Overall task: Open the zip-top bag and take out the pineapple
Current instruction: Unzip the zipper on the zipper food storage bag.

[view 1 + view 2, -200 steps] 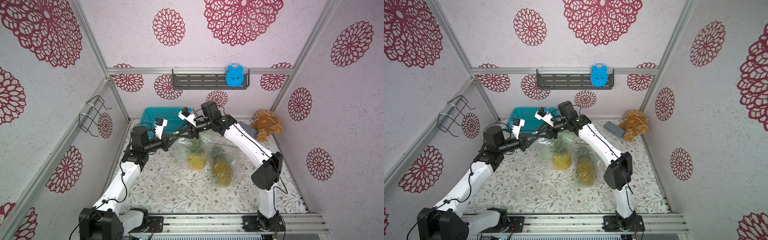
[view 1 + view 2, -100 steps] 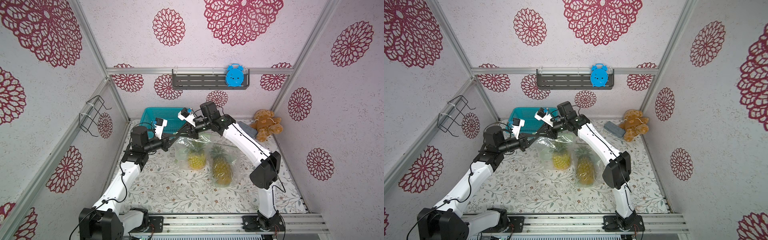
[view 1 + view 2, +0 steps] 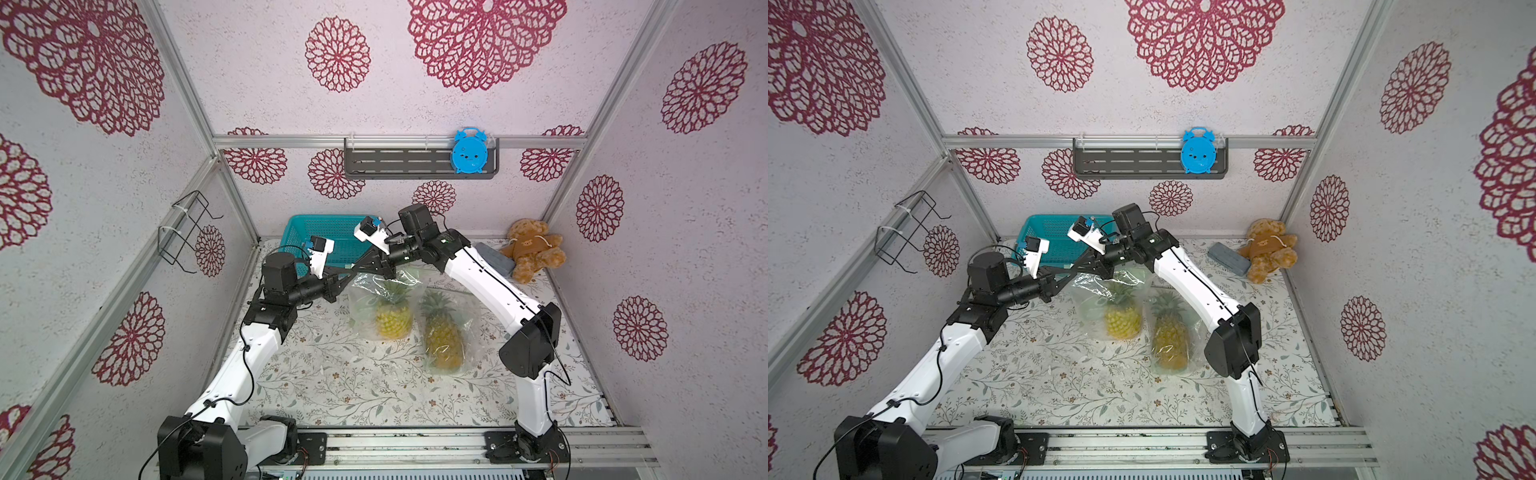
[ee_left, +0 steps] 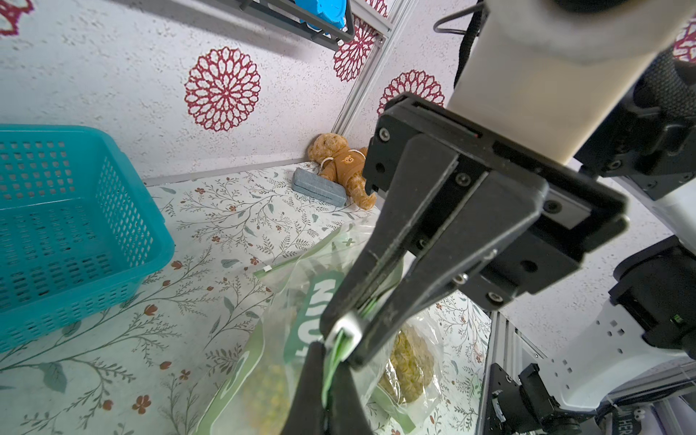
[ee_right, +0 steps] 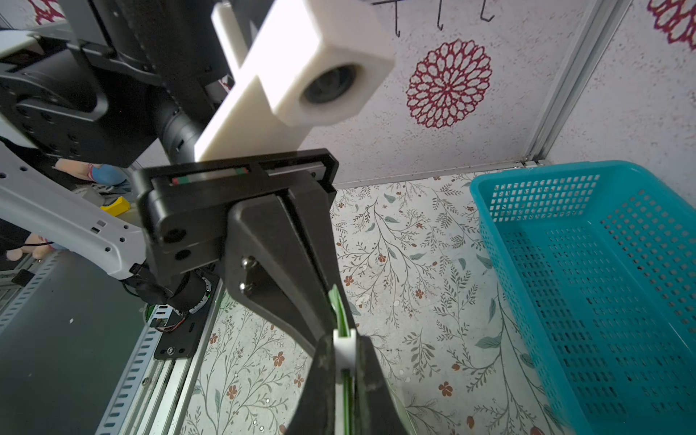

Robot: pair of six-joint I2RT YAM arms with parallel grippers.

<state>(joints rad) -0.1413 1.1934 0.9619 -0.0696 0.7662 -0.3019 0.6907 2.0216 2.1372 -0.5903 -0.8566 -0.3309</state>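
Note:
A clear zip-top bag with a green zip strip hangs upright, and a yellow pineapple stands inside it. My left gripper is shut on the green strip at the bag's top corner. Tip to tip with it, my right gripper is shut on the white slider of the same strip. A second bagged pineapple lies just right of it.
A teal basket stands at the back behind the grippers. A teddy bear and a grey block lie in the back right corner. A shelf with a blue clock hangs on the back wall, and a wire rack on the left wall.
My right gripper's jaws have closed on the slider, and that arm has shifted slightly towards the left. The left arm keeps its hold and has not moved.

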